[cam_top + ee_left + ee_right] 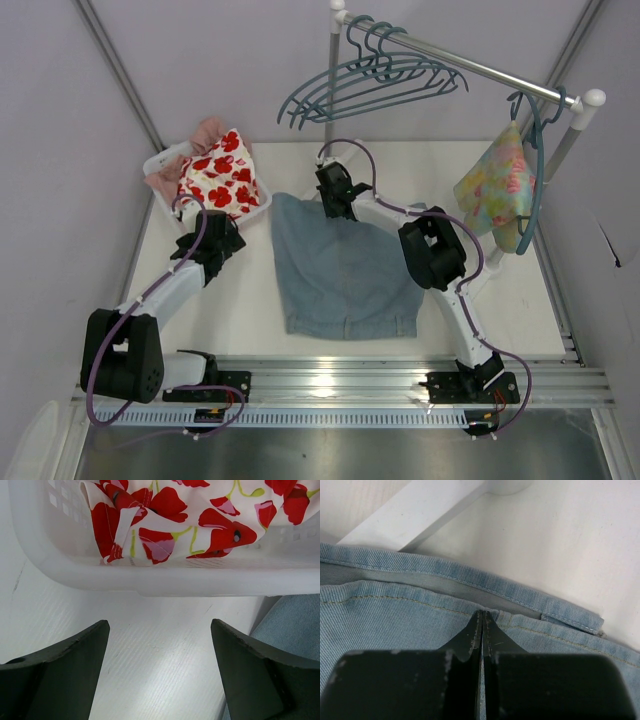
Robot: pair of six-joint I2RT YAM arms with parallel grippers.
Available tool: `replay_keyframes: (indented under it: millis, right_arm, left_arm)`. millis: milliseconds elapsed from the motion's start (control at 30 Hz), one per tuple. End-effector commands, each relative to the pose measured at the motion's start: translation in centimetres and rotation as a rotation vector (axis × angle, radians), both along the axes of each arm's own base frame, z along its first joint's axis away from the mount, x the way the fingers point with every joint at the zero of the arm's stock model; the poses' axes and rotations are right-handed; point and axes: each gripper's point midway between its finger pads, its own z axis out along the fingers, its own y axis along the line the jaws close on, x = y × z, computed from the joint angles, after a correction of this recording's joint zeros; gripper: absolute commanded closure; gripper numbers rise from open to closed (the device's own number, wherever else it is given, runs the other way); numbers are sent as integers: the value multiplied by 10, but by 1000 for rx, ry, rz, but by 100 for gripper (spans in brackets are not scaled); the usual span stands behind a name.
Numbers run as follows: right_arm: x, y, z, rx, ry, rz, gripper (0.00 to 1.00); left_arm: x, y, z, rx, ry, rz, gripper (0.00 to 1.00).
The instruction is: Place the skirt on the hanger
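Observation:
The light blue denim skirt [340, 270] lies flat in the middle of the table. My right gripper [335, 198] is at its far edge. In the right wrist view the gripper [482, 616] is shut, pinching the top layer of the skirt [395, 620] at its stitched edge. Several teal hangers [370, 85] hang empty on the rail at the back. My left gripper [218, 238] is open and empty over bare table [159, 625], left of the skirt [295, 625], just in front of the basket.
A white basket [160, 165] at the back left holds a white cloth with red flowers [220, 175]; both fill the top of the left wrist view [150, 580]. A yellow-green floral garment [495, 185] hangs on a teal hanger at the right. The rack's white foot [420, 515] lies just beyond the skirt.

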Motion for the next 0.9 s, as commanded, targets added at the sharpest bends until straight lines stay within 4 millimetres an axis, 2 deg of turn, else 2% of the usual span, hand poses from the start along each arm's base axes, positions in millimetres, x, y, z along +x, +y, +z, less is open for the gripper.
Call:
replay_keyframes:
  millis: [0,233,433,533,700,833,867]
  right_arm:
    - [12,-6,18,-21,-61,-22,100]
    - [25,-26,36,36,-82,-76,100]
    - [30,-40,38,69,-75,-104,100]
    - [30,-37,49,98,-93,-99,100]
    - [38,-53,64,85,-136,-139,100]
    - [43,-72,58,82,-122,-178,100]
    - [42,-75,56,87,-108,-185,100]
  left_arm:
    - [5,1,16,-3,-52,-9,11]
    - [3,2,22,-2,-69,-9,11]
    - [2,1,25,-5,-75,-11,11]
    - [2,1,27,-6,-80,-14,11]
    - [1,-2,34,-10,-95,-28,11]
    - [-1,-15,46,3,-118,-80,11]
    - [2,-20,56,1,-139,-97,11]
